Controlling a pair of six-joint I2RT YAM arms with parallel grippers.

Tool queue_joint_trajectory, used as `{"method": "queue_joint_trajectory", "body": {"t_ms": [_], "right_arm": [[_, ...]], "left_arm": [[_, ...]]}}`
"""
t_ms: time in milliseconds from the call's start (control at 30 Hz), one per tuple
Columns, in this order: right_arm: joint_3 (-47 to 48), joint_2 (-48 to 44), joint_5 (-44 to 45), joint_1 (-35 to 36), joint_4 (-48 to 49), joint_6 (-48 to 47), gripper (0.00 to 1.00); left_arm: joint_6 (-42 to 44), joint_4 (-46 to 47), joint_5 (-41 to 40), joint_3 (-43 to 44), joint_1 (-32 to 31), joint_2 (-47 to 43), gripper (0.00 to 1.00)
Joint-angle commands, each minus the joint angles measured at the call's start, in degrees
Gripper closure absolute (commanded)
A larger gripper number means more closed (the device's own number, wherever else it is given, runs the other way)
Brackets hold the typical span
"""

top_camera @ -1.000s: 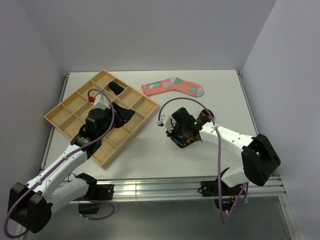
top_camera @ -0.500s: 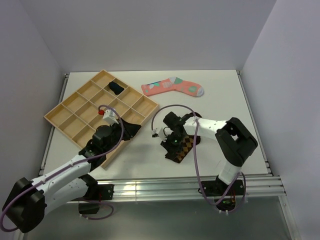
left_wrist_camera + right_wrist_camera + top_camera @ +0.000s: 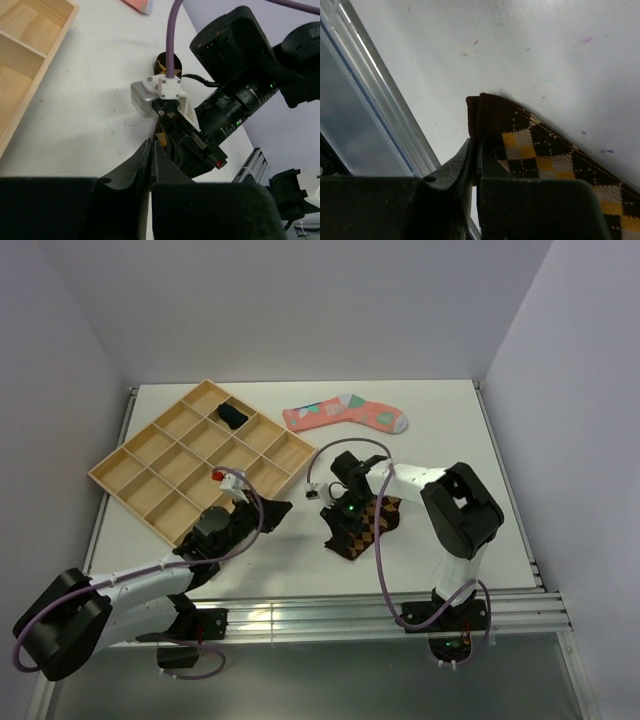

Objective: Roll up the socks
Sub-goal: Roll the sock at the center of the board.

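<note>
**Both hands closed, the right one low by the brown sock**

My left hand [image 3: 151, 147] is closed. Its two fingers press flat together with only a hairline between them, and it has hold of nothing. It hangs well above the tabletop [image 3: 440, 440], just off the near right edge of the wooden tray [image 3: 128, 468], and points toward my right hand [image 3: 476, 145].

My right hand is closed tight too, tips down at the dark cuff of the brown-and-orange diamond sock [image 3: 365, 528]. The tips touch the cuff's edge, but I cannot tell whether any cloth is nipped between them. That sock lies flat on the tabletop in front of my right arm, running slantwise with its cuff toward the near edge.

The pink sock [image 3: 345, 413] with teal and white patches lies stretched out at the far side of the tabletop, well apart from both hands. The short navy sock [image 3: 232, 417] sits bunched in one compartment near the tray's far corner.
</note>
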Motion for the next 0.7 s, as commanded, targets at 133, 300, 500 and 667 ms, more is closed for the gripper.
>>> {"method": "queue_joint_trajectory", "body": {"t_ms": [133,300,500,667], "right_arm": [[4.5,0.9,4.0,-0.6,-0.9,3.1,1.00],[2.8,-0.5,2.7,-2.4,-0.7,5.3,1.00],[2.4,-0.6,1.5,-4.6,-1.4,7.4,1.00],[0.9,-2.6,2.7,-5.3,-0.5,8.2,1.00]], "left_arm": [[6.6,10.3,5.4,3.8,-1.8,7.5,0.91],[7.4,18.1,9.2,5.2,-3.8,17.1,0.92],[10.7,21.3,14.4,9.7,-5.1,26.8,0.92],[11.9,23.1,17.6,12.1,-5.2,31.1,0.89]]}}
